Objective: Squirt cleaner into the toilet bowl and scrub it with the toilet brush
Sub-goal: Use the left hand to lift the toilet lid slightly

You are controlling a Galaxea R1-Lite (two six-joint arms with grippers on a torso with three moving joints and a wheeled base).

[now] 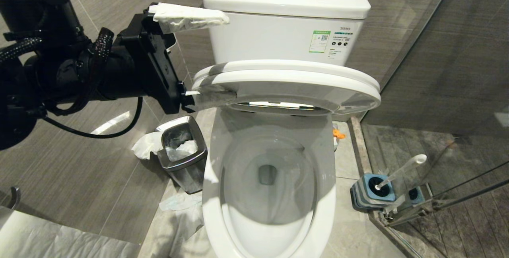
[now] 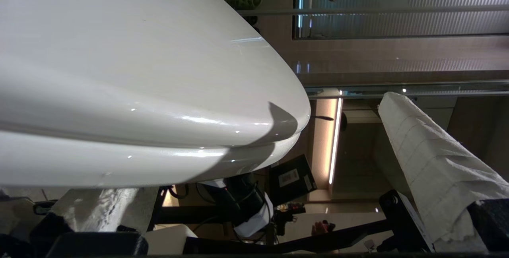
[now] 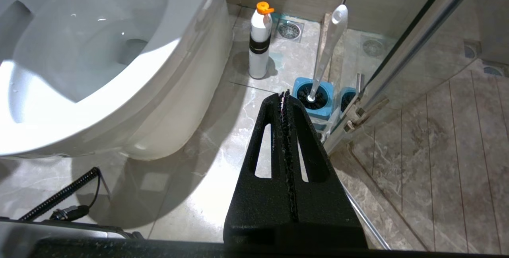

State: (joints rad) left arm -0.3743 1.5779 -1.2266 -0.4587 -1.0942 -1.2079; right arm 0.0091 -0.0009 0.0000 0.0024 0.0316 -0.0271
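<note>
The white toilet bowl point(image 1: 214, 210) is uncovered, with water at its drain point(image 1: 267, 173). Seat and lid point(image 1: 286, 77) stand together, partly raised above it. My left gripper point(image 1: 199, 55) is open at their left edge. One tissue-wrapped finger point(image 1: 191, 16) is above the lid and the other point(image 1: 203, 96) is under the seat. The toilet brush point(image 1: 401, 168) stands in its blue holder point(image 1: 372, 189) on the floor to the right. A white bottle with an orange cap point(image 3: 259, 39) stands beside the toilet; whether it is the cleaner I cannot tell. My right gripper point(image 3: 283, 93) is shut and empty, well above the floor.
A steel waste bin point(image 1: 183, 150) with tissue stands left of the bowl, with more paper point(image 1: 179, 202) on the floor around it. A glass shower partition point(image 1: 437, 71) runs along the right, just behind the brush holder. A floor drain point(image 3: 289, 30) lies by the bottle.
</note>
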